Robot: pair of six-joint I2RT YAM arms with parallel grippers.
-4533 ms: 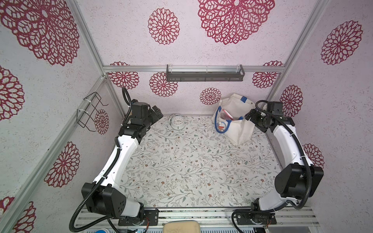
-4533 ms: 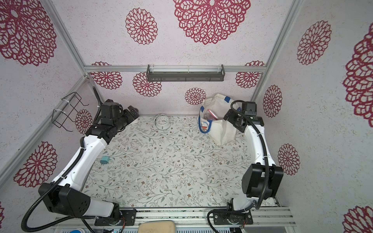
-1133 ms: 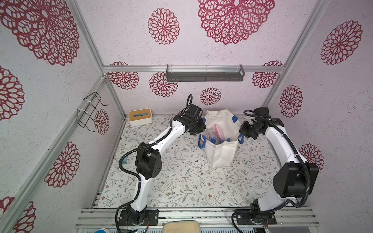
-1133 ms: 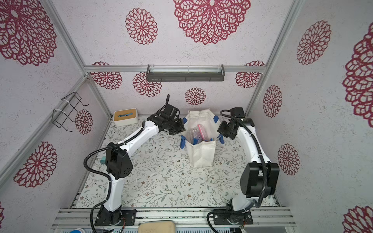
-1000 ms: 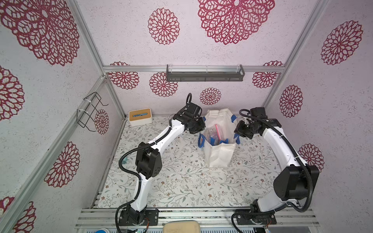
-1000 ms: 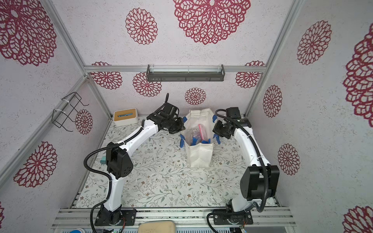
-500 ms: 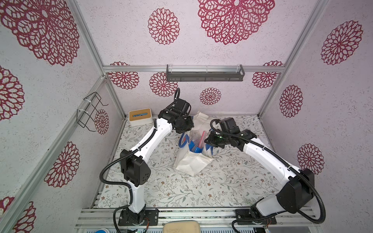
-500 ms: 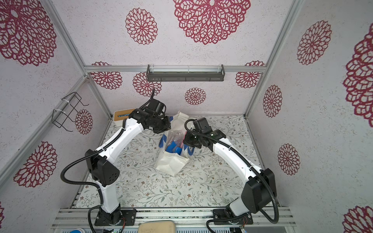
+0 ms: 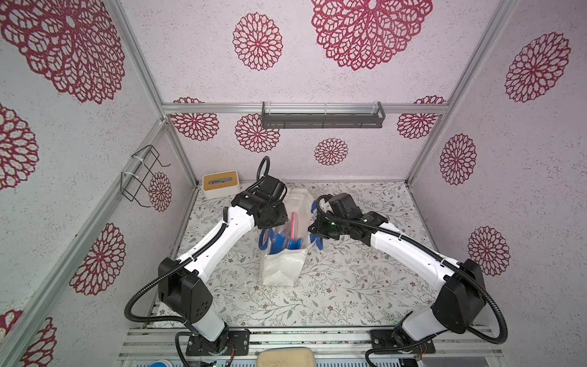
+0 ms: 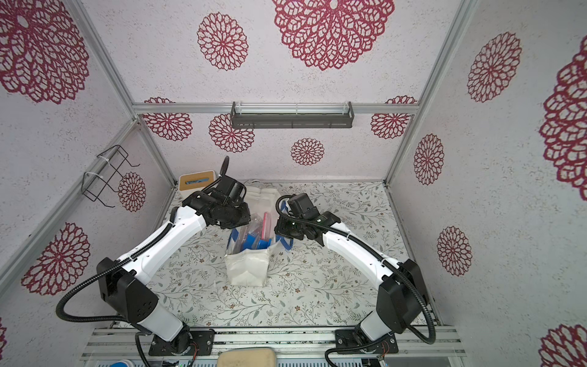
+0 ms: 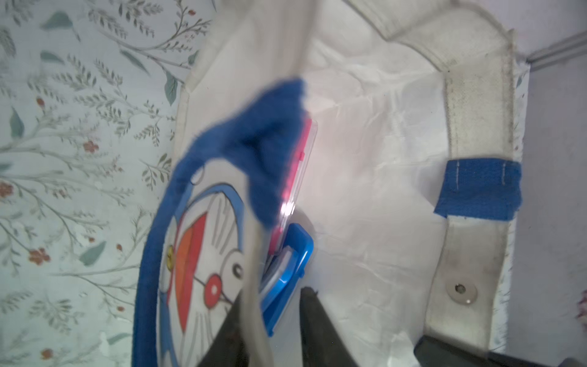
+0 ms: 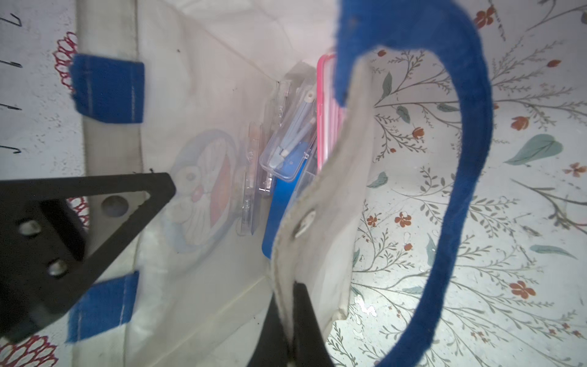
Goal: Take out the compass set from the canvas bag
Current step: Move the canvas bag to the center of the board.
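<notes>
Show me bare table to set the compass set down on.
Bare table lies between the canvas bag and the arm bases, and at the back right corner. It is crowded around the bag's mouth and the tissue box corner.
</notes>
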